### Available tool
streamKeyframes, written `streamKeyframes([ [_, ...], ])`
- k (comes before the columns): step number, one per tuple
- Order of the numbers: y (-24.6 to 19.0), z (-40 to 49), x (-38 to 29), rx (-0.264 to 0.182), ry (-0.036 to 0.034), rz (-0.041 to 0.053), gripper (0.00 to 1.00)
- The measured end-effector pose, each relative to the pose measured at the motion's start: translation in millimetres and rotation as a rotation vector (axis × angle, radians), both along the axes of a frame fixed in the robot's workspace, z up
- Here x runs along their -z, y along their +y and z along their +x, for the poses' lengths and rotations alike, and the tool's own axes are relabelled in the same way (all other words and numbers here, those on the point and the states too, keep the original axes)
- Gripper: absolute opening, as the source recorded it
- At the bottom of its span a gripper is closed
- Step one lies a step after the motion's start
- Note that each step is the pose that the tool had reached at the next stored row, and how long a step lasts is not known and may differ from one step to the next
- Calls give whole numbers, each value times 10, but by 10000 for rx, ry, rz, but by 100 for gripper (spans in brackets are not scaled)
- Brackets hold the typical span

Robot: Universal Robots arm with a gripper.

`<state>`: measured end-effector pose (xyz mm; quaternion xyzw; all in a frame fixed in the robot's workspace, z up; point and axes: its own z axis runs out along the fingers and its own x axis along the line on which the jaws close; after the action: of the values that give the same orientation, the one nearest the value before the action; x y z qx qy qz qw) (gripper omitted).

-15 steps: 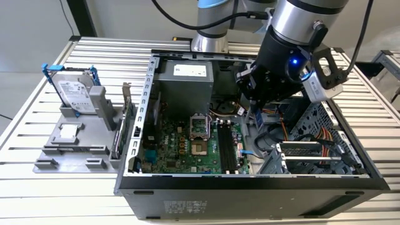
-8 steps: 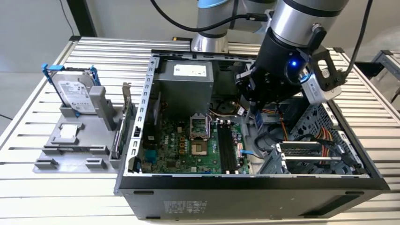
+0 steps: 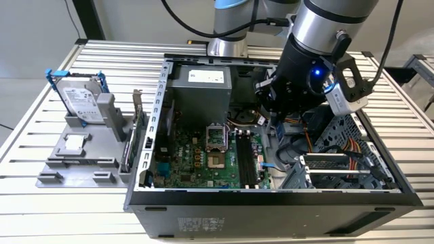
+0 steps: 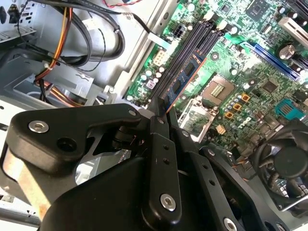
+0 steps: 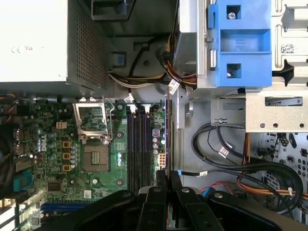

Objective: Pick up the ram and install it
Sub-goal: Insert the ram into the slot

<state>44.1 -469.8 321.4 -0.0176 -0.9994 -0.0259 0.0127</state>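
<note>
Gripper (image 4: 161,113) holding the ram (image 4: 185,79) edge-on above the motherboard (image 4: 231,86) inside the open computer case (image 3: 146,152).
Fingers (image 5: 161,178) are closed on one end of the thin board, which extends out from the tips, just beside the dark memory slots (image 5: 139,144) in the first wrist view. In the exterior view, a hard drive (image 3: 81,101) stands upright in a grey holder (image 3: 74,162) on the table (image 3: 40,213), right beside the case.

1. The exterior view is evenly lit and fairly bright — pale slatted table (image 3: 40,203) reads clean, with soft shadows inside the open computer case (image 3: 285,195).
2. A blue indicator light (image 3: 316,71) glows on the arm's dark wrist.
3. In the second wrist view, the motherboard (image 4: 250,72) looks vivid, while near black gripper parts blur.
4. The first wrist view is dimmer — its power supply (image 5: 33,38) glares white.
</note>
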Motion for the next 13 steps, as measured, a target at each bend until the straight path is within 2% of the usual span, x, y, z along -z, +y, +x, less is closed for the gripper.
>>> streamKeyframes([
  [13, 0, -3, 101, 1, 0, -5, 0],
])
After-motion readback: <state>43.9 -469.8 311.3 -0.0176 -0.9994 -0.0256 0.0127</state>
